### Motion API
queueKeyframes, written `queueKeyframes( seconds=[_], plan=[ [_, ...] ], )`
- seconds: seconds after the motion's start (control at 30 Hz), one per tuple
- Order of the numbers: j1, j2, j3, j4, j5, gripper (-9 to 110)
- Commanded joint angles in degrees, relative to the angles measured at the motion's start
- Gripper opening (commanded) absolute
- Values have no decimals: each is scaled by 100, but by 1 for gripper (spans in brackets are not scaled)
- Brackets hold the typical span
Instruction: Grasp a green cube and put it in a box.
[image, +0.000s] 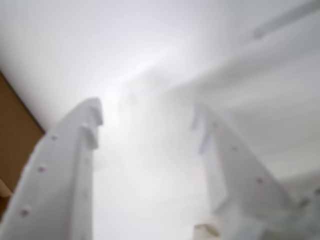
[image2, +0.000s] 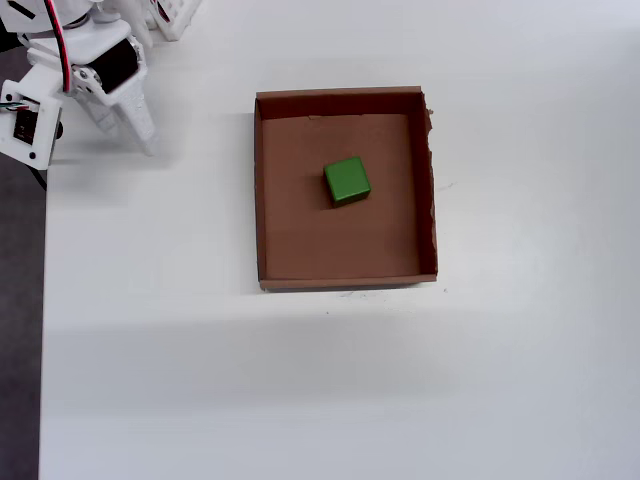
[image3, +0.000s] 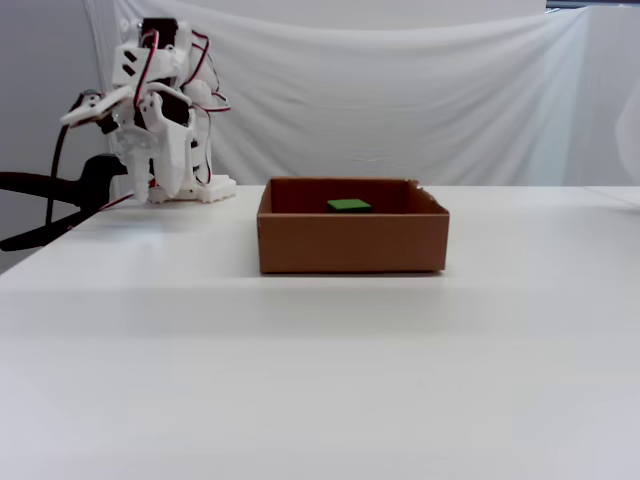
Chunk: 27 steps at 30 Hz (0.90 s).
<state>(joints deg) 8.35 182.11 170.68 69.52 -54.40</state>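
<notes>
We are noting the green cube (image2: 347, 181) lying flat on the floor of the box (image2: 262, 200), roughly central and a little toward the far wall in the overhead view, clear of all four walls; in the fixed view only its top face (image3: 349, 205) is showing above the box's front wall (image3: 352, 243). We are judging the placement as done, so the remaining risks are small ones. The arm (image2: 85, 75) is sitting folded up at the top-left corner of the overhead view, well apart from the box, and if it were to reach out again low across the surface (image2: 300, 400) it could be clipping the near wall and shoving the light cardboard tray, since nothing is pinning it down. The ragged right edge of the box looks flimsy and would probably be buckling under any contact. In the fixed view the arm (image3: 155, 120) is standing tucked close over its base at the left, links bunched, red wiring looping around it. In the wrist view the claw (image: 147, 120) is pointing at blurred white background, its two white fingers (image: 82, 140) spread with a clear gap between them and nothing held; a brown sliver is showing at that view's left edge, too blurred for us to identify.
</notes>
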Motion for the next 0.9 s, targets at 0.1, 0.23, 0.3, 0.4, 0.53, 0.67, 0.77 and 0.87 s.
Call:
queueKeyframes(
  seconds=[0.1,0.23,0.3,0.4,0.53,0.67,0.77,0.87],
  plan=[
    [35,35,-35,97,35,22],
    [35,35,-35,97,35,22],
    [35,35,-35,97,35,22],
    [35,35,-35,97,44,22],
    [35,35,-35,97,44,22],
    [35,35,-35,97,44,22],
    [35,35,-35,97,44,22],
    [35,35,-35,97,44,22]
  ],
)
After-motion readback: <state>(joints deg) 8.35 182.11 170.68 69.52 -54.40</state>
